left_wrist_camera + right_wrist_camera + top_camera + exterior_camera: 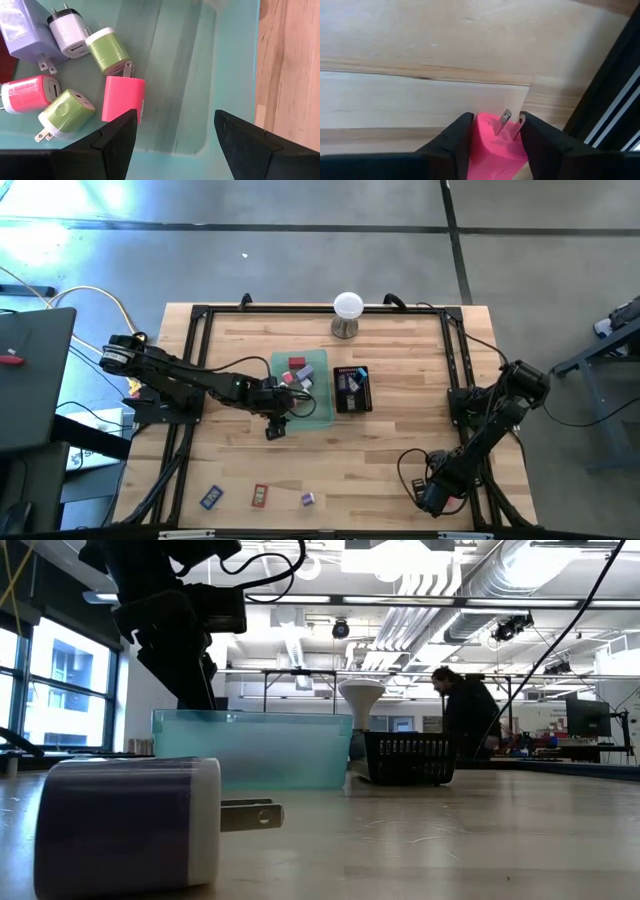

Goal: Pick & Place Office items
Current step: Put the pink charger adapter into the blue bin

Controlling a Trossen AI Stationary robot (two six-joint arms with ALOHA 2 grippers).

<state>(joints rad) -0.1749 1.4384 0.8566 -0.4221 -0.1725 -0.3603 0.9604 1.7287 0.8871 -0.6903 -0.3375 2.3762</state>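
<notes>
left wrist view: green tray (230,75) holds chargers (122,97); left end effector (175,131) released; right end effector (492,131) grasping pink charger (492,145).

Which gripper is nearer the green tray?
Left. The left gripper hangs open at the green tray's near-left edge; the right gripper, shut on a pink charger, sits at the table's near-right corner.

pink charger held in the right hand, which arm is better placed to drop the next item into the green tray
The right. Its hand is shut on a pink charger, ready to carry over. The left hand hangs open and empty over the green tray, holding nothing to place.
</notes>
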